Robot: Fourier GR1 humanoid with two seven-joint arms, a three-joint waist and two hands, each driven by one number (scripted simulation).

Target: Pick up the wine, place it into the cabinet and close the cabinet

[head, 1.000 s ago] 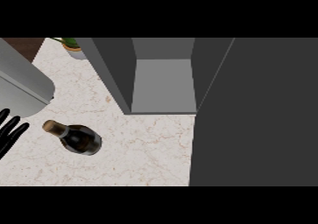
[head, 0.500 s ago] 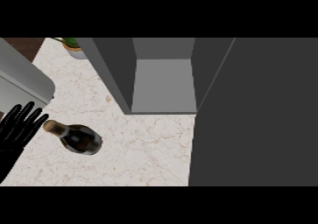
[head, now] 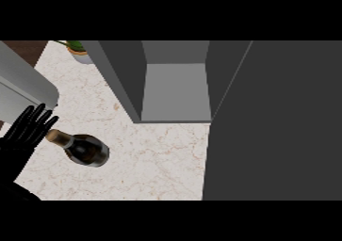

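A dark glass wine bottle with a tan cork top (head: 81, 148) stands on the pale marbled counter (head: 159, 160), its neck just beside the black left hand (head: 26, 132), whose fingers are straight and spread, holding nothing. The open grey cabinet (head: 175, 89) stands beyond. The forearm is cut off at the view's edge.

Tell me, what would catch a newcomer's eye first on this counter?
Probably the dark glass wine bottle with a tan cap, standing on the pale marbled counter at lower left. Right beside its neck is a black robot hand, fingers straight and spread, coming in from the left edge. Behind them the open grey cabinet gapes, its big dark door filling the right side.
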